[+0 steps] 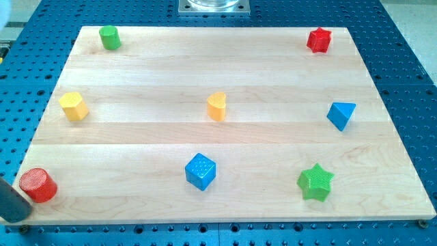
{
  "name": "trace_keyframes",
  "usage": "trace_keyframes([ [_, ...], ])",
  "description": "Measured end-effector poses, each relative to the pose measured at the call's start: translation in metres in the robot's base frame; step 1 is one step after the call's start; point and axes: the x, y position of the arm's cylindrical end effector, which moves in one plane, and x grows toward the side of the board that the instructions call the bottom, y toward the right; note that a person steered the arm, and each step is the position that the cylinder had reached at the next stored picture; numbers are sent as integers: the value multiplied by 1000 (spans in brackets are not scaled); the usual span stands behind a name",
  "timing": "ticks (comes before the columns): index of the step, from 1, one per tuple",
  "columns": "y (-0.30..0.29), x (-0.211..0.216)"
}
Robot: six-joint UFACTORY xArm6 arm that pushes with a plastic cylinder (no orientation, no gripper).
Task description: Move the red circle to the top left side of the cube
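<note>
Wooden board (225, 137) on blue perforated table (410, 82).

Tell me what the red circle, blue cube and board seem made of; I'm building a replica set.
Red circle: probably 3D-printed plastic, matte, with fine ridged lines across its top face. Blue cube: likely the same plastic, its top dotted with a grainy texture. Board: looks like light wood, smooth-finished, with visible plank strips and grain. My tip sits at the red circle's lower left.

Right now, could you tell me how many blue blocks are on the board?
2: the blue cube near the view's bottom centre, and the blue triangle at the view's right edge. None seems hidden.
</note>
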Motion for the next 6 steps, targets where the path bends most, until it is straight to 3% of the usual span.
trace_keyframes([
  [1, 36, -24],
  [2, 35, -37],
  [3, -28, -21],
  [4, 31, -60],
  [5, 130, -71],
  [6, 61, -59],
])
